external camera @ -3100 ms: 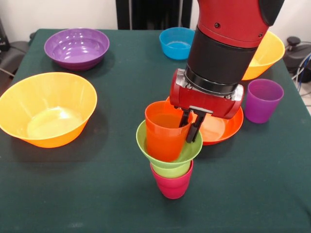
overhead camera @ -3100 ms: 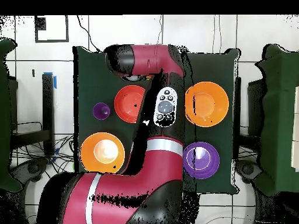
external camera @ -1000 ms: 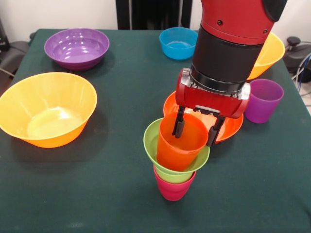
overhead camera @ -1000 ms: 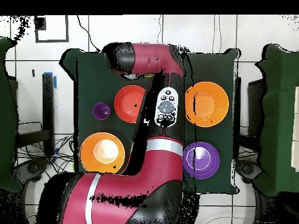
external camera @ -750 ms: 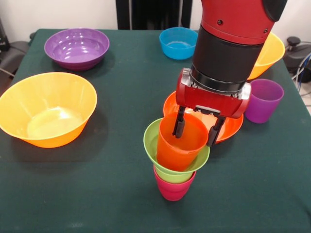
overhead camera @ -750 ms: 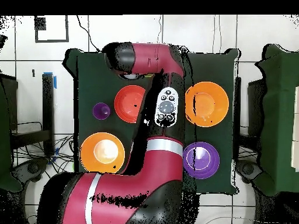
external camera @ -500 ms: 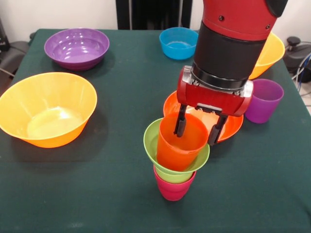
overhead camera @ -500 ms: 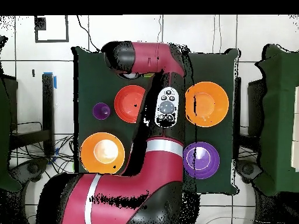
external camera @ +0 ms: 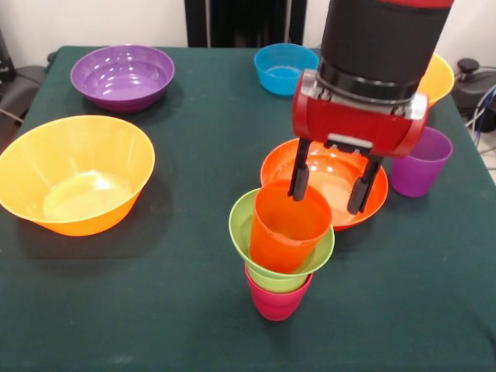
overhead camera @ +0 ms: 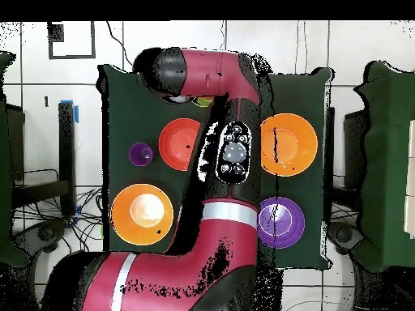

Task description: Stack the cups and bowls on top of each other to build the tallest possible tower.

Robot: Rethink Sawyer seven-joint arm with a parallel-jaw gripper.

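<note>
The tower stands near the table's front in the front view: a crimson cup point(external camera: 275, 301) at the bottom, a lime green cup point(external camera: 279, 279) in it, the small lime green bowl point(external camera: 242, 225) on that, and the orange-red cup point(external camera: 287, 229) upright in the bowl. My gripper point(external camera: 329, 182) is open and empty, just above and behind the orange-red cup, clear of its rim. The purple cup point(external camera: 418, 161) stands alone at the right in the front view, at the left in the overhead view point(overhead camera: 140, 153). In the overhead view my arm hides the gripper and the tower.
The red-orange bowl point(external camera: 373, 205) point(overhead camera: 180, 143) lies right behind the tower. A large orange bowl point(external camera: 74, 174) point(overhead camera: 288, 144) is at the left, another point(external camera: 439, 77) point(overhead camera: 143, 209) behind my arm. The purple bowl point(external camera: 122, 74) point(overhead camera: 280, 220) and blue bowl point(external camera: 280, 68) sit at the far side.
My gripper, earlier shut on the orange-red cup's rim, opened and has now risen straight up out of the cup. The cup stays seated in the lime green bowl.
</note>
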